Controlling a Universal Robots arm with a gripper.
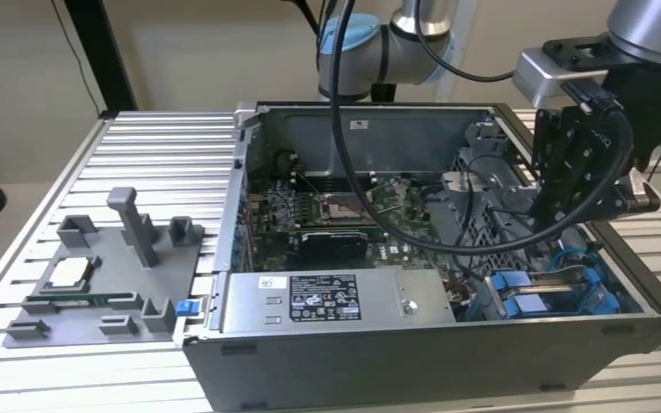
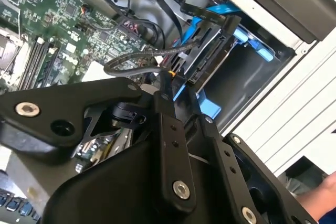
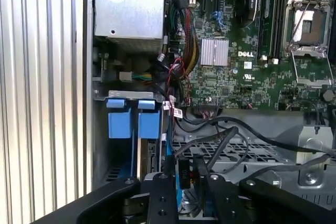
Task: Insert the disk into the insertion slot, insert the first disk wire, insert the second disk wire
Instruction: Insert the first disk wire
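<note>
The disk [image 2: 212, 56] stands on edge inside the insertion slot [image 1: 534, 294], its blue carrier frame showing along its side; its edge [image 3: 153, 157] sits below the slot's two blue tabs [image 3: 128, 121]. My gripper [image 3: 185, 170] hangs over that bay at the exterior view's right [image 1: 551, 215]. Its black fingers [image 3: 161, 192] are shut on the small black connector [image 3: 184, 174] of a disk wire [image 2: 131, 62], held right at the disk's end [image 2: 177, 83]. Several black cables loop over the perforated cage [image 3: 252, 153] beside it. Which of the two wires this is I cannot tell.
The open computer case [image 1: 423, 353] lies on a ribbed aluminium table [image 1: 147, 146]. The grey labelled power-supply box [image 1: 307, 301] fills the near side, next to the green motherboard [image 3: 247, 56]. A grey fixture tray [image 1: 101, 275] with parts lies at the exterior view's left.
</note>
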